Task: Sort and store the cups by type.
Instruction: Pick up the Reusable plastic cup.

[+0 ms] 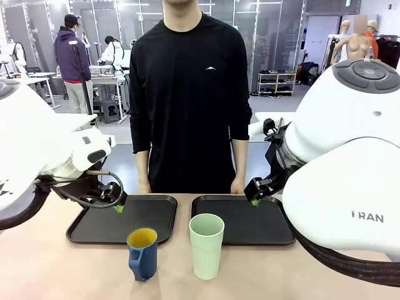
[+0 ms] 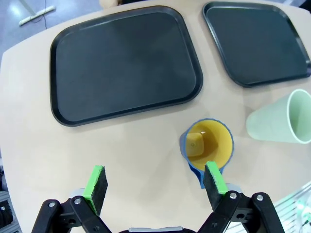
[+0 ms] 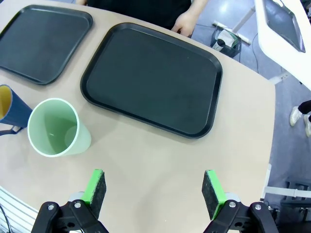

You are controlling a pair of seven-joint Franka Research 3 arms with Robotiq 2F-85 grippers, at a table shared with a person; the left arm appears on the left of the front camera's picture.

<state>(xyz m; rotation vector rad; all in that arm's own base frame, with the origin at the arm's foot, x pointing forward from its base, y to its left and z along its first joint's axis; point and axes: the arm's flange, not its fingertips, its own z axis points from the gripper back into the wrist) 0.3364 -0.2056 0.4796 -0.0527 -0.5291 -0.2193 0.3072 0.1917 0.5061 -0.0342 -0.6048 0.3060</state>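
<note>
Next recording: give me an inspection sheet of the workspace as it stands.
Surface: beige table; black left tray and right tray side by side.
Job's things: blue mug, mint tumbler, upright on the table before the trays, apart.
Clutter: nothing seen.
Grippers: left gripper and right gripper open, raised, holding nothing.
Cables: black cable slung under the right arm.
Surroundings: person at the far edge; other people behind.

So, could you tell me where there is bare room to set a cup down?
The left tray and right tray are both bare. Crowded only at the near edge, where the blue mug and mint tumbler stand together.
</note>
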